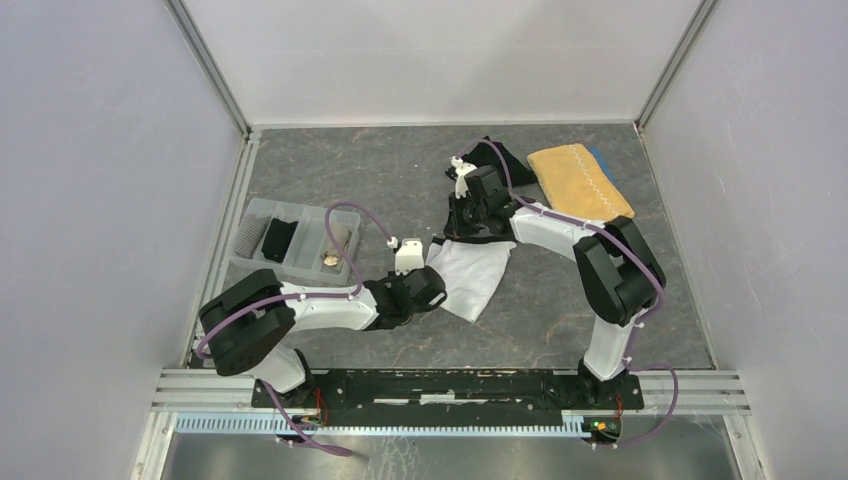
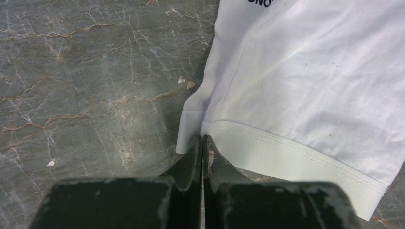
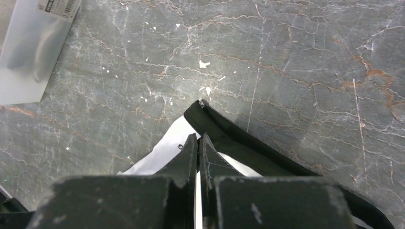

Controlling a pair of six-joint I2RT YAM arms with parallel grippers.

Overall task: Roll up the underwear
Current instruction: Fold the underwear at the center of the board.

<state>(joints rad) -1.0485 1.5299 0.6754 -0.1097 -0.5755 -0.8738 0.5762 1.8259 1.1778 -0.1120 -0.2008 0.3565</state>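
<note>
Overhead, the white underwear point(image 1: 472, 275), a soft cloth garment with a black waistband point(image 1: 490, 238), lies spread on the dark grey marbled desk point(image 1: 350, 180) near its middle, between the two arms. The left pincer point(image 1: 430, 287) meets its near left edge, and the right pincer point(image 1: 468, 228) comes down on the far edge, at the waistband. Behind the right arm, a crumpled black cloth garment point(image 1: 505, 158) sits beside a folded mustard-yellow towel with white zigzag stitching point(image 1: 580, 180) in the far right corner. To the left stands a clear plastic tray with dividers point(image 1: 300, 206), holding a grey striped roll point(image 1: 248, 237), a black roll point(image 1: 279, 238) and a beige piece point(image 1: 336, 246) in separate compartments. From the left wrist, the left pincer point(image 2: 201, 143) is clenched, its black fingertips point(image 2: 191, 160) pressed together on the corner of the white underwear point(image 2: 296, 86) where a small folded flap meets the stitched hem. The rest of the cloth lies flat to the right, with some black lettering cut off at the top edge. From the right wrist, the right pincer point(image 3: 198, 140) is likewise clenched but empty, just above the white underwear point(image 3: 165, 152), a sliver of white cloth showing between the fingers. The black waistband point(image 3: 224, 136) curls just beside the tips to the right. A pale plastic corner with a barcode sticker point(image 3: 28, 52) shows at the upper left.
</note>
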